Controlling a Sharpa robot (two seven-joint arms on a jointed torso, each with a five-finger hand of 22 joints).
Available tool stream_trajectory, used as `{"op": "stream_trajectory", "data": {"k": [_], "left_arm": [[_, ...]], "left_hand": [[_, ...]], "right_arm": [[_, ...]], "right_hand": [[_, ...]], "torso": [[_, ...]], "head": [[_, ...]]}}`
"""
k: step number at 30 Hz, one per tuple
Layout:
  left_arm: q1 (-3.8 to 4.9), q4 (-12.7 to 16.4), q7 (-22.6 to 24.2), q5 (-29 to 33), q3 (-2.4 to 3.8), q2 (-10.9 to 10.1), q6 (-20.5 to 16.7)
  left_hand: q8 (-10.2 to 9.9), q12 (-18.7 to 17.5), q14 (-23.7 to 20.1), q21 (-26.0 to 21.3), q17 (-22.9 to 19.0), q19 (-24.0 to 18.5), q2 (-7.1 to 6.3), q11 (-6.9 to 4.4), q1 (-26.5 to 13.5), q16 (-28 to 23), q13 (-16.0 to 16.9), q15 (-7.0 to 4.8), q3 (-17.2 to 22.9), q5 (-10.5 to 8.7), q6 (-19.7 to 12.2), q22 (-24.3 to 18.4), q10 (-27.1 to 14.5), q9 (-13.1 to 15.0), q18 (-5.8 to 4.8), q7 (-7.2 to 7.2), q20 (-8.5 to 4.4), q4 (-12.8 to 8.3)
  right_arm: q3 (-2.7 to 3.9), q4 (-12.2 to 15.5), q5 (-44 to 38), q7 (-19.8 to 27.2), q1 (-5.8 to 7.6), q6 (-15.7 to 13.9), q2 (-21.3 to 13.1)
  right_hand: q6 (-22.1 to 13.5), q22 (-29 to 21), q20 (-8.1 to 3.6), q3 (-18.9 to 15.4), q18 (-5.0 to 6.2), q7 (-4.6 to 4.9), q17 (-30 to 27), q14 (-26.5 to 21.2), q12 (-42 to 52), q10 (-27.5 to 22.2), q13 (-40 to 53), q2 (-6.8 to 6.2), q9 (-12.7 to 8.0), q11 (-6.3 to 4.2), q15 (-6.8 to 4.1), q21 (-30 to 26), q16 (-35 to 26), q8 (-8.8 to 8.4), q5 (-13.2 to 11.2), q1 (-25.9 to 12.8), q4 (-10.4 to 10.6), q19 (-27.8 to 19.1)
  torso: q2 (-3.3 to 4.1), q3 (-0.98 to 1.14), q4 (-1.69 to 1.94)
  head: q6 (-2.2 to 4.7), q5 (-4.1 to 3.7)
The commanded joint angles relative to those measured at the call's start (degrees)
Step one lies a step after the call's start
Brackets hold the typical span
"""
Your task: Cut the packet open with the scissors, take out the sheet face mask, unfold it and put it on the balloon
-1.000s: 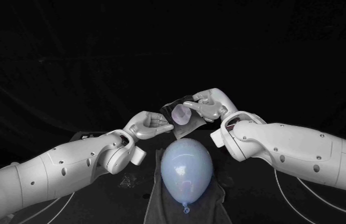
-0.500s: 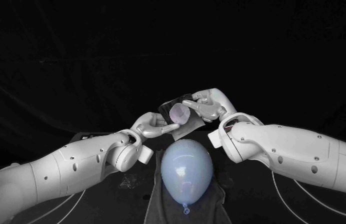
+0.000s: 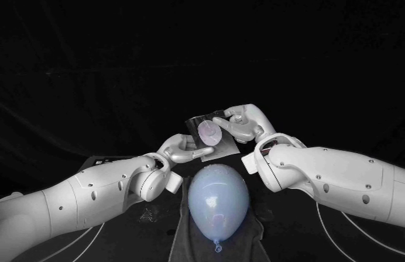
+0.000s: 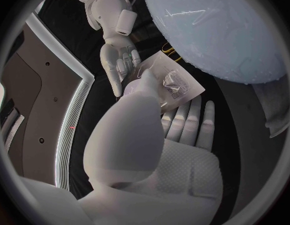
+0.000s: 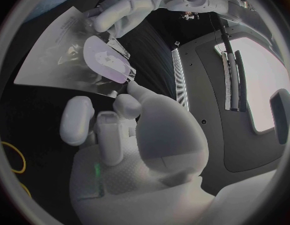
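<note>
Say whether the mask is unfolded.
Folded: the pale lilac sheet mask, pinched by the right hand, is a compact pad against the silvery packet.

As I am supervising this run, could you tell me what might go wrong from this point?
1. The right hand appears to pinch only the edge of the folded sheet face mask poking out of the packet; it could slip or tear when pulled.
2. The left hand holds the packet by one edge, so the packet may come along with the mask.
3. All this is close to the balloon; a drop could nudge it off its cloth.
</note>
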Motion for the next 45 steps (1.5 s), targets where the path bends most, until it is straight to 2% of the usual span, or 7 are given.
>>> {"op": "stream_trajectory", "data": {"k": [1,9,24,28,29,34,45], "left_arm": [[0.12,0.1,1.0,1.8,0.06,0.3,-0.7],[0.13,-0.3,3.0,4.6,0.07,1.0,-1.4],[0.18,-1.3,5.0,3.9,0.08,1.4,-4.6],[0.19,-1.8,6.0,-0.4,0.09,1.1,-5.8],[0.20,-2.0,6.2,-1.8,0.09,1.0,-6.2],[0.49,-3.5,7.1,-9.3,0.09,1.0,-7.6],[2.44,-9.5,8.1,-31.1,0.07,2.6,-10.5]], "left_hand": [[1.7,0.9,1.9,1.9,0.4,5.2,3.26,-1.03,2.3,1.0,0.3,-0.91,2.2,-0.23,3.2,0.8,2.7,0.8,0.00,2.37,-0.06,-0.6],[5.5,2.7,8.7,4.4,1.9,10.0,6.62,-4.53,7.9,4.4,0.0,-4.05,8.3,-0.21,11.1,1.6,11.9,2.2,2.50,-0.81,-0.23,-0.3],[9.9,0.9,15.9,11.0,4.2,12.1,2.61,-7.17,7.7,6.2,-0.1,-6.78,21.3,-0.17,15.5,5.1,22.0,5.4,4.12,-2.52,-1.48,-1.9],[10.4,-0.1,16.0,12.5,4.6,11.1,1.33,-7.11,6.0,5.8,-0.1,-6.76,24.6,-0.18,15.3,6.1,22.6,6.0,4.06,-2.40,-1.51,-3.1],[10.5,-0.3,16.1,13.0,4.7,10.8,0.99,-7.07,5.4,5.7,-0.1,-6.74,25.6,-0.19,15.3,6.5,22.8,6.3,4.08,-2.35,-1.55,-3.6],[10.7,-0.6,16.2,14.7,5.1,10.1,0.36,-7.05,3.7,5.4,-0.1,-6.75,27.8,-0.21,15.1,7.6,23.0,6.8,4.09,-2.29,-1.65,-5.1],[11.0,-0.7,16.4,17.4,5.6,8.9,-0.08,-7.04,1.5,5.0,-0.1,-6.80,30.0,-0.22,15.1,9.3,23.2,7.4,4.06,-2.25,-1.93,-7.6]], "right_arm": [[0.10,0.1,0.1,1.0,-0.05,-0.1,0.0],[0.12,0.0,0.6,0.9,-0.41,0.1,0.0],[0.12,0.2,0.8,0.8,-0.62,2.5,-1.1],[0.12,0.1,0.1,1.3,-0.58,4.8,-2.3],[0.12,0.1,-0.3,1.5,-0.55,5.3,-2.6],[0.11,-0.4,-1.8,2.7,-0.11,7.9,-4.4],[0.10,-3.5,-5.7,2.6,2.99,14.9,-7.8]], "right_hand": [[-0.4,0.1,0.18,6.0,0.26,-0.12,8.8,4.7,-0.2,0.4,0.0,-0.01,0.1,-0.10,-0.18,0.1,0.1,0.11,0.0,-0.3,-5.6,0.4],[-0.6,0.2,0.17,8.2,0.25,-0.15,8.8,4.7,-0.3,0.5,0.0,-0.56,0.3,-0.12,-0.19,0.0,0.1,0.71,0.0,-1.8,-6.3,0.4],[-1.1,-1.6,0.21,9.4,0.75,-0.05,7.3,4.3,-1.8,-0.1,-1.0,-0.84,0.4,-0.03,-0.13,-1.8,-0.5,1.00,0.0,-2.8,-6.5,-1.1],[-5.7,-7.3,0.81,8.1,2.04,1.74,-0.1,2.4,-22.0,-9.9,-14.9,-3.84,-0.4,1.48,0.96,-7.7,-3.9,-1.18,0.1,-6.7,-5.2,-5.6],[-9.3,-12.0,1.76,6.4,2.83,3.52,-6.0,0.2,-25.8,-13.6,-17.4,-6.89,-1.6,2.95,2.39,-12.8,-7.0,-3.86,-0.2,-9.3,-4.0,-9.8],[-11.7,-24.0,4.32,3.6,4.40,6.07,-35.1,-16.5,-37.1,-20.2,-27.4,-10.73,-3.1,6.15,5.56,-28.1,-26.7,-6.95,0.1,-11.0,-1.9,-22.7],[-7.9,-34.9,6.99,-5.3,5.75,6.31,-44.5,-18.8,-45.6,-15.8,-43.6,-9.23,-3.9,6.88,6.43,-41.9,-40.4,-8.91,0.1,-8.6,2.4,-22.3]], "torso": [[0.01,-0.01,0.02],[0.02,0.01,-0.03],[-0.07,0.03,-0.07],[-0.08,-0.01,-0.04],[-0.05,-0.01,-0.02],[-0.03,-0.01,-0.02],[-0.05,0.02,-0.10]], "head": [[0.00,0.02],[-0.01,0.16],[-0.05,0.30],[0.00,0.16],[0.02,0.07],[0.21,0.04],[0.39,-0.03]]}}
